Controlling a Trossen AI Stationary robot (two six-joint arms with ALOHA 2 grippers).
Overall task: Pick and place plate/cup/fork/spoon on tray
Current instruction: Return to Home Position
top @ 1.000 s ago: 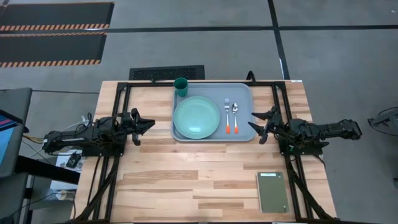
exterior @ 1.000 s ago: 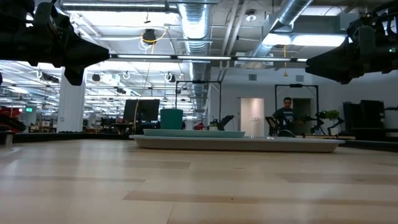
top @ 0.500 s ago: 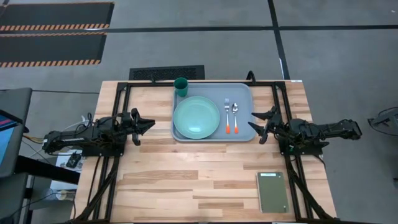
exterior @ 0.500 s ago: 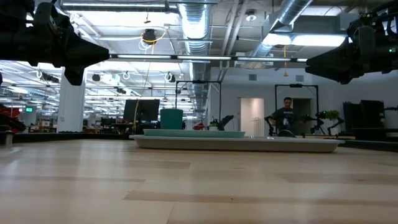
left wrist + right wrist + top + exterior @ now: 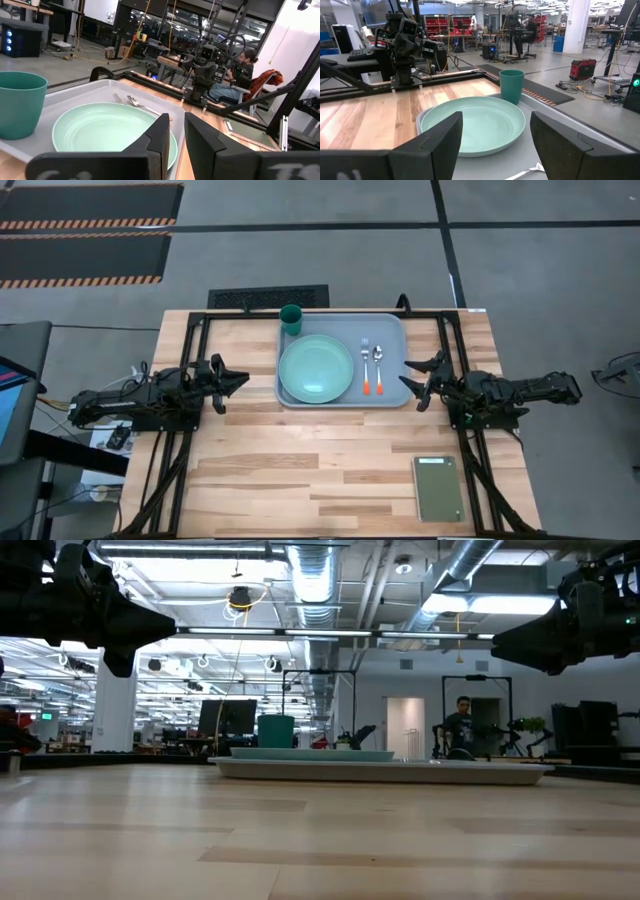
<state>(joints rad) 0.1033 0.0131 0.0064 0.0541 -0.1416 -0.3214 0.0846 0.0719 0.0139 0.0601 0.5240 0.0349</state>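
The pale blue-grey tray (image 5: 390, 325) lies at the table's far middle. On it rest the mint-green plate (image 5: 316, 368), the fork (image 5: 366, 365) and the spoon (image 5: 378, 356), side by side right of the plate. The dark green cup (image 5: 291, 318) stands upright at the tray's far left corner. My left gripper (image 5: 246, 380) hovers left of the tray, its fingers together but for a narrow gap, empty. My right gripper (image 5: 404, 373) hovers right of the tray, open and empty. The right wrist view shows the plate (image 5: 475, 122) and the cup (image 5: 511, 85).
A small dark green-grey slab (image 5: 438, 488) lies on the table's near right. Black frame rails run along both sides of the table (image 5: 260, 470). People sit in the room beyond the table (image 5: 460, 725).
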